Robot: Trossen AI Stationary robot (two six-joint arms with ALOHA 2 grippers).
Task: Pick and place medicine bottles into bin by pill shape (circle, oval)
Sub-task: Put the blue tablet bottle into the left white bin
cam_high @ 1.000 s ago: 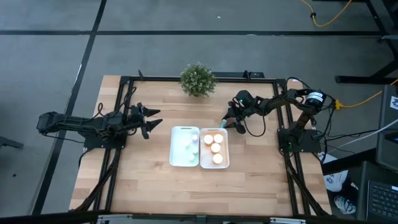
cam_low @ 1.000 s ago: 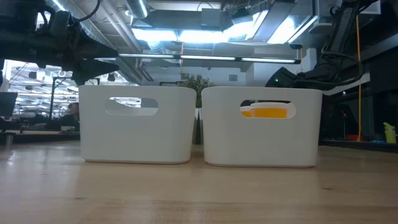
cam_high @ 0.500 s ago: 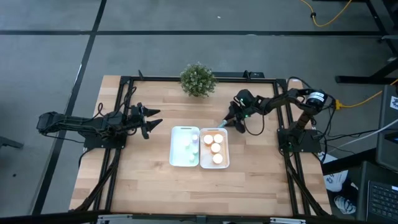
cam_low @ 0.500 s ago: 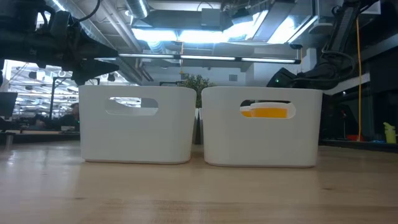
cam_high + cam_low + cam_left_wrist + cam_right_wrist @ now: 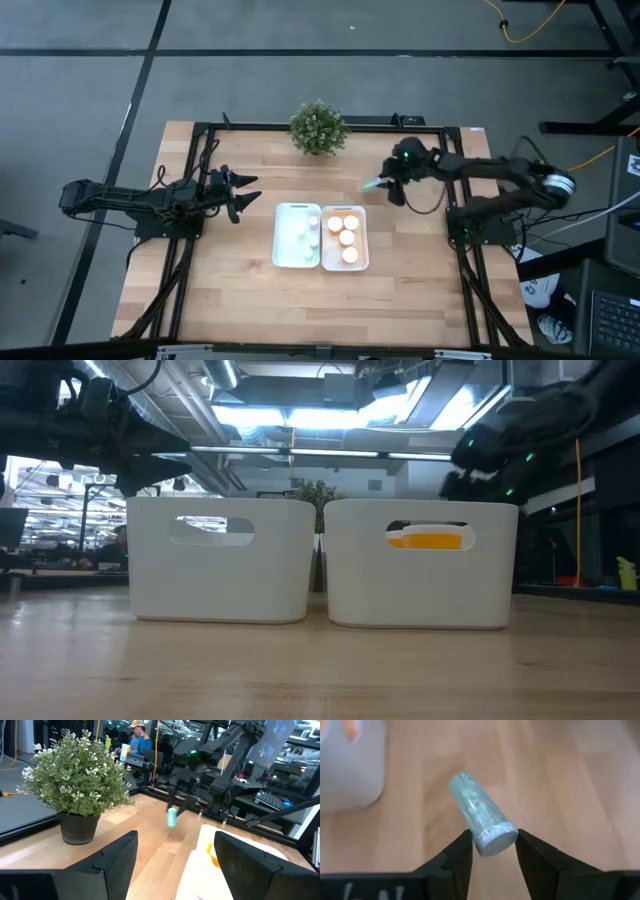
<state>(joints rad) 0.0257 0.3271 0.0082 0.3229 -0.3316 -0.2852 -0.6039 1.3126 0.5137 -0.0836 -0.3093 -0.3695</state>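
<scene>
Right end effector (image 5: 376,184) clamped on pale teal-green cylindrical plastic bottle (image 5: 481,818), held above wooden counter (image 5: 240,290) just beyond white plastic bins (image 5: 321,237). Pick step judged done; carry over left bin needed next. Left end effector (image 5: 240,194) parked, fingers spread.

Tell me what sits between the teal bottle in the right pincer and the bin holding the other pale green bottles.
The right pincer holds the teal bottle above the table. The bin with orange bottles lies between it and the bin with pale green bottles, so a lift over should clear it. Nothing else visible intervenes.
</scene>
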